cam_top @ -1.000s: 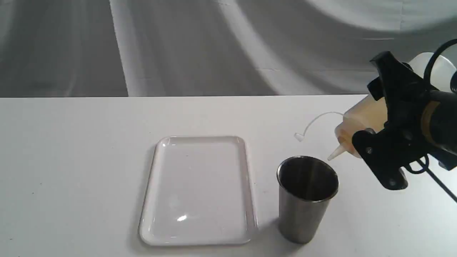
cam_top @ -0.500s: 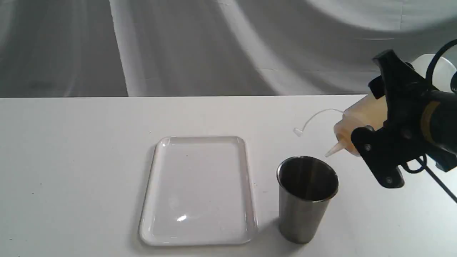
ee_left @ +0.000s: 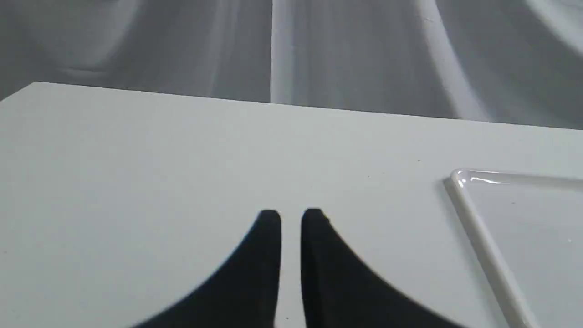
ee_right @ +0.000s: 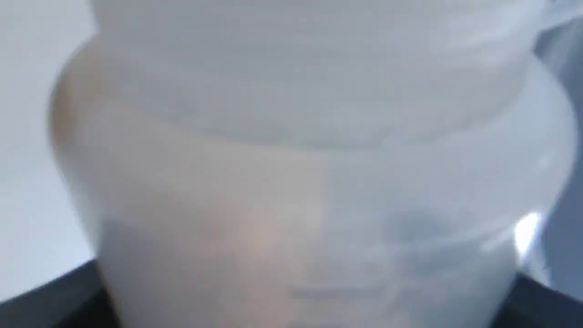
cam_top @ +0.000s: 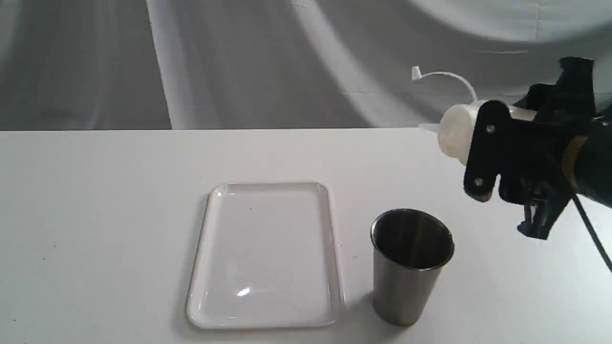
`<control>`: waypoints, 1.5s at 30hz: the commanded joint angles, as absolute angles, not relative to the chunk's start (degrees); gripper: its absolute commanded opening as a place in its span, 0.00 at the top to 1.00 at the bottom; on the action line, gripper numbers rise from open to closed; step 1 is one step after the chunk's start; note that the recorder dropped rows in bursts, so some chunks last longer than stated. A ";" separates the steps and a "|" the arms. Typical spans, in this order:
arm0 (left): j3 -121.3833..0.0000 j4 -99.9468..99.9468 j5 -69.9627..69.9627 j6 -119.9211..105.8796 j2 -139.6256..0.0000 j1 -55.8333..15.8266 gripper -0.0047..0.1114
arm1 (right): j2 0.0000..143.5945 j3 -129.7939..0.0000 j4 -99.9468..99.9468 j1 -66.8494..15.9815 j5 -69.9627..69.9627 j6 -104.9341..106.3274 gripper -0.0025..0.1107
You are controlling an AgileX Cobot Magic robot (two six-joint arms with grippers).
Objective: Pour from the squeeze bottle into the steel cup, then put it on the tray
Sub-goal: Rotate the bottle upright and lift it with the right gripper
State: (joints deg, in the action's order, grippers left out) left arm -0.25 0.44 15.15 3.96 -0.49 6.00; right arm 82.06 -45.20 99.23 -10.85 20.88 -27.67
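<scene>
My right gripper [cam_top: 507, 138] is shut on the squeeze bottle [cam_top: 454, 134] at the right, above the table. The bottle lies about level, its nozzle pointing left and its cap strap arcing upward. It hangs higher than the steel cup [cam_top: 411, 267] and to the right of it. The cup stands upright just right of the white tray [cam_top: 265, 239]. In the right wrist view the blurred bottle [ee_right: 309, 182] fills the picture. My left gripper [ee_left: 290, 218] is shut on nothing, well above bare table, with the tray [ee_left: 478, 228] rim off to one side.
A white table [cam_top: 95, 215] carries everything, with a grey draped cloth [cam_top: 239, 62] hanging behind its far edge. A black cable [cam_top: 593, 234] trails from the right arm.
The right gripper has rotated, swinging the bottle from nozzle-down over the cup's rim to about level. The cap strap has flipped upward. Cup and tray have not moved.
</scene>
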 commanded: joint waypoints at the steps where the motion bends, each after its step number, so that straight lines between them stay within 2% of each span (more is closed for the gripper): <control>1: 0.00 0.67 15.22 4.09 -0.58 5.74 0.89 | 81.62 -46.10 99.95 -10.93 21.00 -39.88 0.98; 12: 0.00 0.67 15.22 4.09 -0.58 5.74 0.89 | 81.62 -46.10 94.65 -10.93 20.19 -64.20 0.98; 27: 0.00 0.67 15.22 4.09 -0.58 5.74 0.89 | 73.89 -46.10 95.14 -10.81 22.71 -69.28 0.98; 30: 0.00 0.67 15.22 4.09 -0.58 5.74 0.89 | 72.16 -46.10 94.64 -10.81 19.91 -69.28 0.98; 38: 0.00 0.67 15.22 4.09 -0.58 5.74 0.89 | 72.32 -46.86 92.83 -10.81 -2.82 -71.25 0.98; 45: 0.00 0.67 15.22 4.09 -0.58 5.74 0.89 | 76.40 -54.13 83.15 -10.81 -9.18 -71.50 0.98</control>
State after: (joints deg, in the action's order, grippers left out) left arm -0.25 0.44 15.15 3.96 -0.49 6.00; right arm 76.10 -51.85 84.62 -10.85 -6.74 -71.30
